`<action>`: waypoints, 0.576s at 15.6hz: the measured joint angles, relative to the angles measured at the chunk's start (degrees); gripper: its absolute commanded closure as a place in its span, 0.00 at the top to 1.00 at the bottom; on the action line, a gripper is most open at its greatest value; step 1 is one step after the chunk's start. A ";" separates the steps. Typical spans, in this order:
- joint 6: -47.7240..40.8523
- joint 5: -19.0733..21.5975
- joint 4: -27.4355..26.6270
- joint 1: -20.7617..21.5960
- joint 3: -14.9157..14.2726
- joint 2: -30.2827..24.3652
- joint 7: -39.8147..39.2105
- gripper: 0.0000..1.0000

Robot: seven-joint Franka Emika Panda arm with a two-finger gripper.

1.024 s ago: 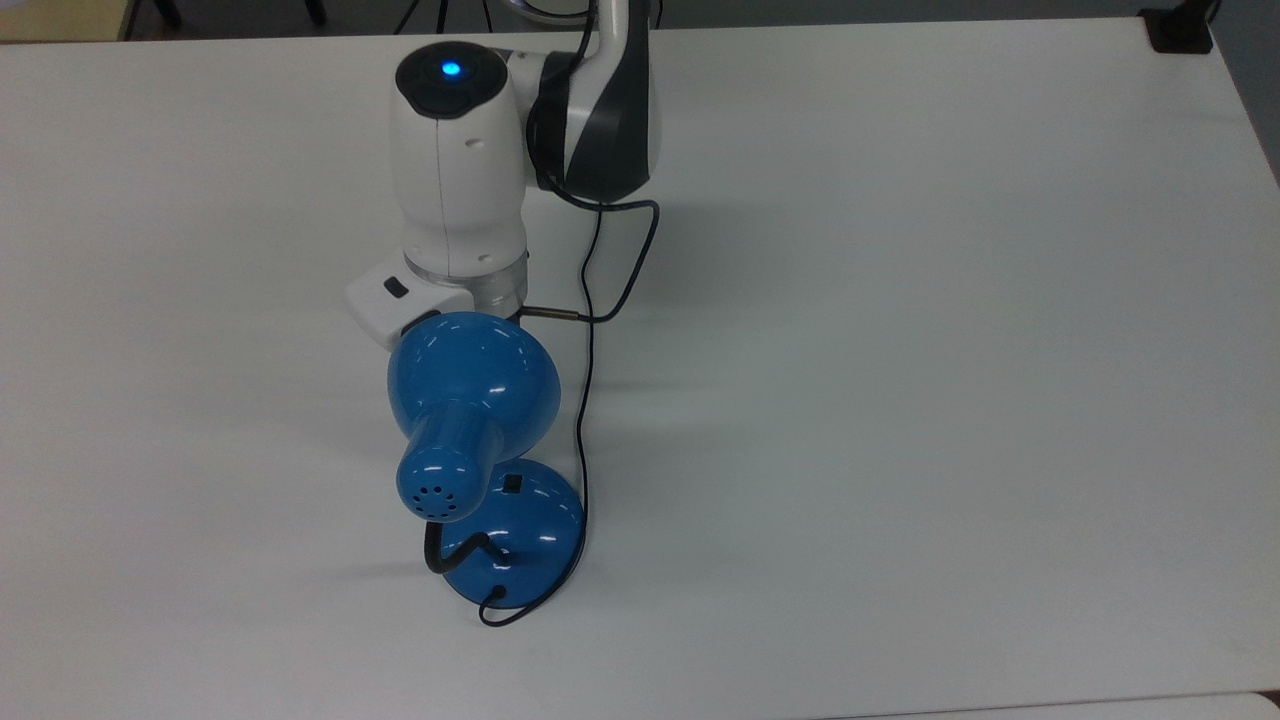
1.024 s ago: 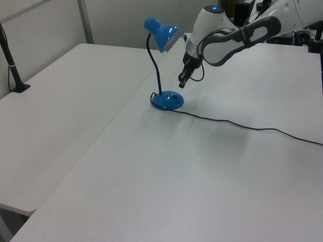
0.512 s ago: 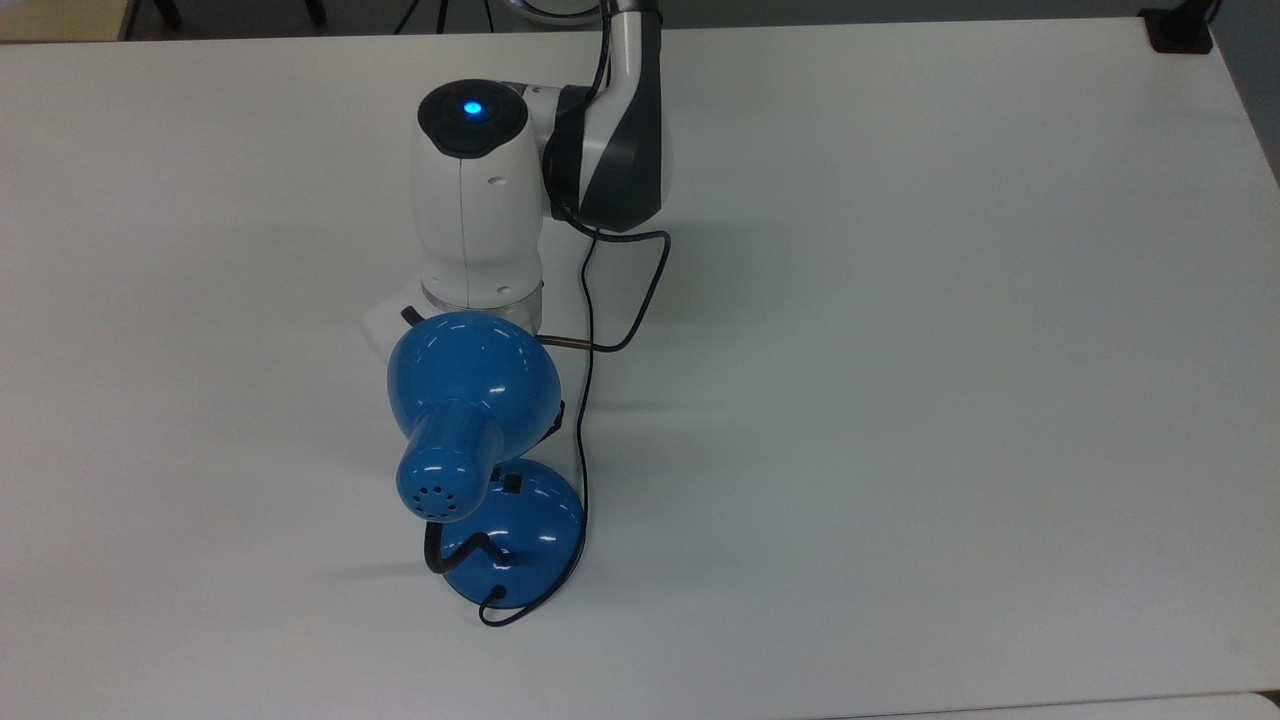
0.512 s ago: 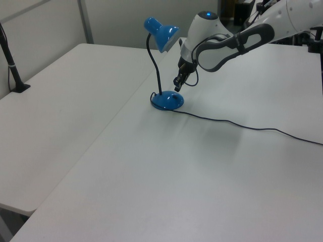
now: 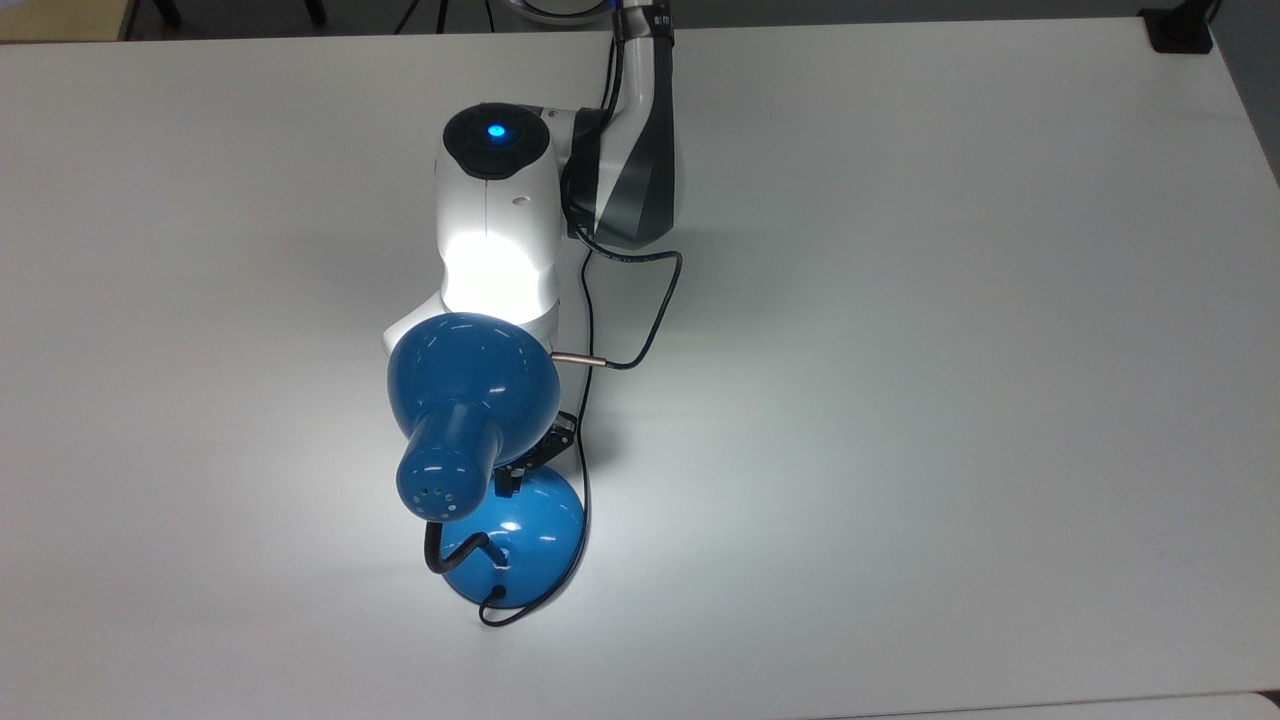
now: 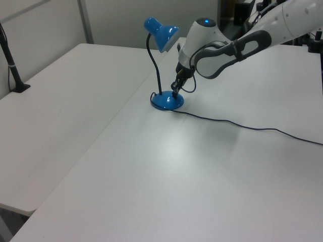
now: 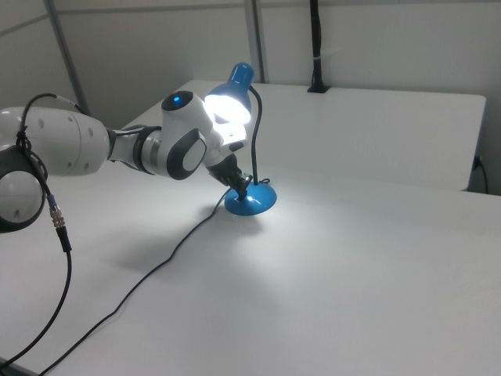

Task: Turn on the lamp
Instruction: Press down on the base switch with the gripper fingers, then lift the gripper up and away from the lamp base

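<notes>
The glossy blue lamp (image 5: 470, 375) stands on the white table with its bulb lit, and the shade (image 7: 232, 102) glows and throws light on the arm's white wrist. A black gooseneck rises from its round blue base (image 5: 535, 540). My gripper (image 5: 510, 480) points down under the shade, fingers together, with its tips touching the top of the base (image 6: 166, 102) where the switch sits. In the left view the gripper (image 6: 174, 94) rests on the base's right side. In the right view the gripper (image 7: 245, 186) meets the base (image 7: 254, 200).
The lamp's thin black cord (image 6: 242, 125) trails over the table toward the left view's right. A cable loop (image 5: 645, 320) hangs off my arm beside the shade. A black clamped post (image 6: 12, 70) stands at the neighbouring table's far edge.
The gripper has come down from beside the shade onto the base's switch. The lamp, dark before, is now lit and brightens the table around it.
</notes>
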 measured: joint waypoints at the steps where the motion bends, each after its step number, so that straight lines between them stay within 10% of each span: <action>1: 0.65 0.00 0.05 0.13 0.00 0.17 0.61 0.00; 9: 1.59 0.00 0.87 0.31 0.01 -0.14 1.53 0.00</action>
